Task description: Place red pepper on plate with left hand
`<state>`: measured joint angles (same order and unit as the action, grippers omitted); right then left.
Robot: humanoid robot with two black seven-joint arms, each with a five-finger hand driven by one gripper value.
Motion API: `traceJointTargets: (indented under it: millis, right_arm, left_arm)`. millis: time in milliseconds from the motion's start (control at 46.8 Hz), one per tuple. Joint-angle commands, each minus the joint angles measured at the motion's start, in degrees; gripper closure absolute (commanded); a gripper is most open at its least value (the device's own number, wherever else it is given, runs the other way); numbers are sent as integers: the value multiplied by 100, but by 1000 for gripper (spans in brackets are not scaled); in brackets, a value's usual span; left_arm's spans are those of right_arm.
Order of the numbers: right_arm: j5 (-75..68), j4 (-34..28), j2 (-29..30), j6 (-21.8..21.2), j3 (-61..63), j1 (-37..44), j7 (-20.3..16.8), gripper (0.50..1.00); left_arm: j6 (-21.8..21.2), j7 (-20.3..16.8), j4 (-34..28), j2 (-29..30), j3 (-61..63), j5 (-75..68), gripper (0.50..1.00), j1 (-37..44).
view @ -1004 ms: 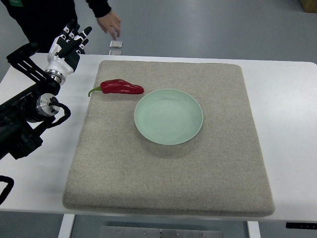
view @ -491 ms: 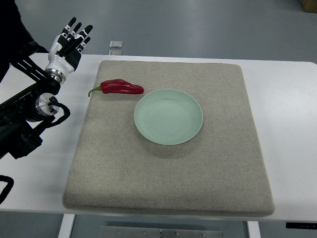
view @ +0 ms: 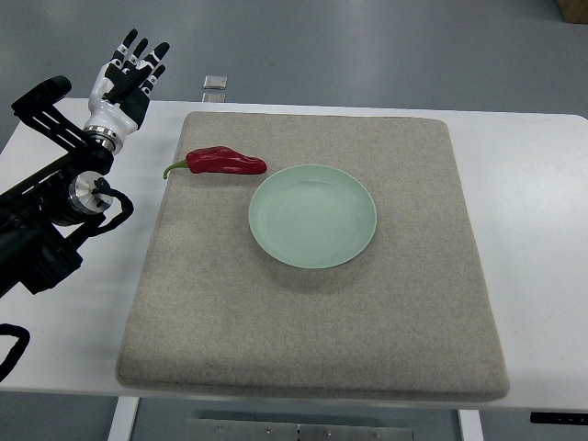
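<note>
A red pepper (view: pixel 224 163) with a green stem lies on the grey felt mat (view: pixel 312 312), just left of and behind a pale green plate (view: pixel 312 216). The plate is empty. My left hand (view: pixel 129 78) is raised at the table's far left corner, fingers spread and holding nothing, well to the left of the pepper and behind it. Its black arm comes in along the left edge. The right arm is out of view.
The mat lies on a white table (view: pixel 533 184). A small metal object (view: pixel 214 83) sits at the table's back edge, behind the pepper. Grey floor lies beyond the table.
The person at the back left has gone out of view. My left hand has lifted slightly. The pepper and plate have not moved.
</note>
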<state>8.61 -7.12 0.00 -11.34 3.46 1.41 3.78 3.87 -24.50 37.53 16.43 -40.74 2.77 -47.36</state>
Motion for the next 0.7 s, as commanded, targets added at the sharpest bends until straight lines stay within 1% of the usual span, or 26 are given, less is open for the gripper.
traceJointTargets:
  millis: [0, 683]
  right_arm:
    - [0, 0, 0, 0, -3, 0, 0, 568]
    - [0, 0, 0, 0, -3, 0, 0, 568]
  left_arm:
    - [-71, 7, 0, 0, 31, -13, 504, -2]
    - [-80, 7, 9, 0, 40, -110, 504, -28]
